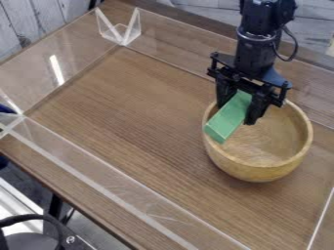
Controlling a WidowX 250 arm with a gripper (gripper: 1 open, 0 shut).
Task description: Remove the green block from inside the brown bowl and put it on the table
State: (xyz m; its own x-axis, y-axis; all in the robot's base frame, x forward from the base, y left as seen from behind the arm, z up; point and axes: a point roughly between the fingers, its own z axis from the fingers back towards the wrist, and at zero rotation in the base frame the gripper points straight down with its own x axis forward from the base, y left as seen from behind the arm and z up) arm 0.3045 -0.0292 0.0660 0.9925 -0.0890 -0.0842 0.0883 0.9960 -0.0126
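The green block [229, 121] hangs tilted between the black fingers of my gripper [245, 105], which is shut on its upper end. Its lower end sits over the left rim of the brown bowl [261, 151]. The bowl is a round tan wooden one at the right side of the table [117, 107]. My gripper points straight down from a black arm that comes in from the top right. The block's upper end is hidden behind the fingers.
Low clear plastic walls [78, 181] edge the tabletop at the front and left. A clear plastic bracket [117, 27] stands at the far left corner. Wood-grain surface stretches to the left of the bowl.
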